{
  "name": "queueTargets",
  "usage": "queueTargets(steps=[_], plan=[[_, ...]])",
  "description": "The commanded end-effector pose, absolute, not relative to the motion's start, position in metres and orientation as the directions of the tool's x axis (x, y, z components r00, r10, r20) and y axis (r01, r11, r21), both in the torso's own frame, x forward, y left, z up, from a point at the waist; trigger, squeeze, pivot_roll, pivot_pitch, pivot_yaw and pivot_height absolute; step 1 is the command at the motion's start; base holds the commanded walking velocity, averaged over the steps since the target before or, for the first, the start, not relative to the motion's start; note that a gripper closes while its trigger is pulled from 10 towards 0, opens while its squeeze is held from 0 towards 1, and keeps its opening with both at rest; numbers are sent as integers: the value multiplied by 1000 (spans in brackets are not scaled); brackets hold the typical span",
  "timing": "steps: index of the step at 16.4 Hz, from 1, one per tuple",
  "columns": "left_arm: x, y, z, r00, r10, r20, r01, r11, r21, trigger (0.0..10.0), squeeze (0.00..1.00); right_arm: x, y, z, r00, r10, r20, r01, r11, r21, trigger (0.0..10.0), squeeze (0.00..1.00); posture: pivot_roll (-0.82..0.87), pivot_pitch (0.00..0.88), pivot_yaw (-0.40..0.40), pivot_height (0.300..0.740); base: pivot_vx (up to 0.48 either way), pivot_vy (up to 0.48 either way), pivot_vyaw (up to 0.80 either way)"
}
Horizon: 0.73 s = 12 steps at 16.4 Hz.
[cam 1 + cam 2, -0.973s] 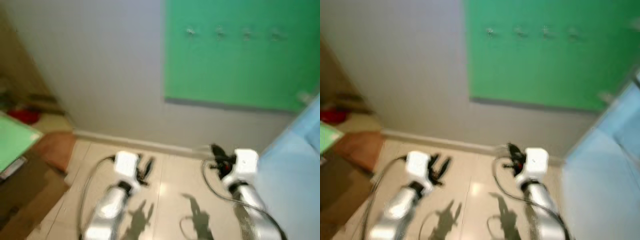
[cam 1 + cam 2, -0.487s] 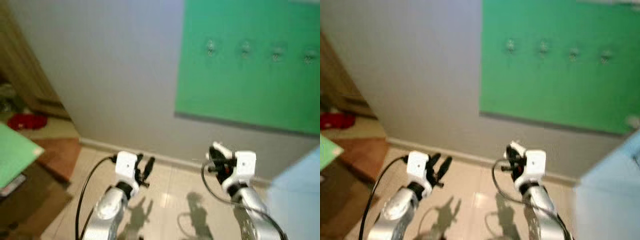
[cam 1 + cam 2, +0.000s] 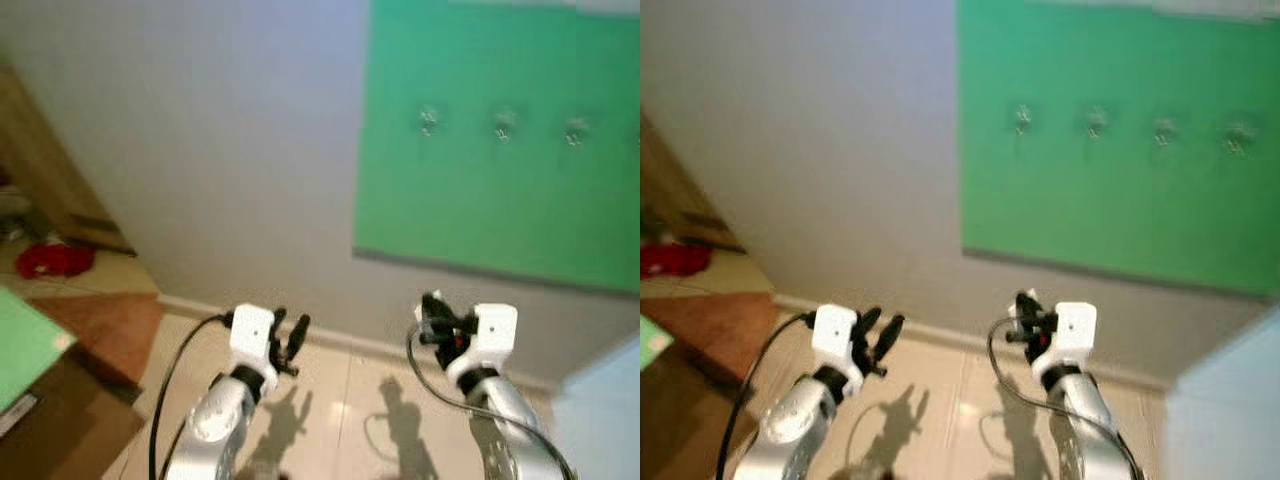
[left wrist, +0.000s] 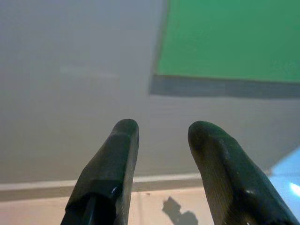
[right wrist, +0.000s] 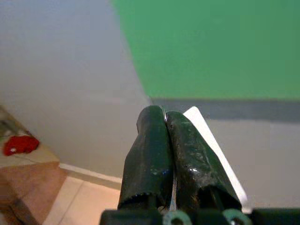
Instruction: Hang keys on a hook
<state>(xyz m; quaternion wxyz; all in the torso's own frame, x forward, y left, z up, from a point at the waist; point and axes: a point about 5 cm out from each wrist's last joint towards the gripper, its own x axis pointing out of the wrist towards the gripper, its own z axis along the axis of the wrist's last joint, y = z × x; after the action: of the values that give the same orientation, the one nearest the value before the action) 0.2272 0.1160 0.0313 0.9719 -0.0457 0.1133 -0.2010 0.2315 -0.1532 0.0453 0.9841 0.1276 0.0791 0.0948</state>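
The eye views are soft with blur, so the hooks (image 3: 1095,122) on the green panel (image 3: 500,150) are seen only as a row of small pale marks, and their shape cannot be made out. The keys themselves cannot be picked out clearly: in the right wrist view a thin sliver of metal is seen pinched between the fingers (image 5: 150,154), a white flat tag sticks out beside them, and the rest of what is held is hidden behind them. In the eye views a small red spot is seen at the right gripper (image 3: 437,318), too blurred to identify.

The right gripper is raised before the wall, its jaws pressed together on the thin metal, and the hooks are placed above and well beyond its fingertips. The left gripper (image 3: 289,335) is held at a similar height, its jaws set apart with nothing between them; the grey wall (image 4: 70,93) and the panel's lower edge are seen past its fingertips (image 4: 124,136).

Ahead of both jaws the wall is met by a pale skirting at the tiled floor (image 3: 340,400). A light blue surface (image 3: 600,420) is cut off beside the right arm, and a brown box edge (image 3: 60,420) and a red object (image 3: 55,260) lie beyond the left arm.
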Motion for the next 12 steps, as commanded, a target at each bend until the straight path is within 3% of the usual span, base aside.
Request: queueTargets(steps=[1, 12], plan=[[227, 123, 30, 897, -385, -217, 365, 922, -128, 10000, 0, 232, -146, 48, 967, 226, -120, -183, 939, 292, 10000, 0, 33, 113, 10, 740, 401, 0, 0], [228, 122, 30, 896, -385, -221, 365, 922, -129, 10000, 0, 233, -143, 52, 963, 247, -104, -207, 932, 297, 10000, 0, 32, 112, 6, 740, 402, 0, 0]])
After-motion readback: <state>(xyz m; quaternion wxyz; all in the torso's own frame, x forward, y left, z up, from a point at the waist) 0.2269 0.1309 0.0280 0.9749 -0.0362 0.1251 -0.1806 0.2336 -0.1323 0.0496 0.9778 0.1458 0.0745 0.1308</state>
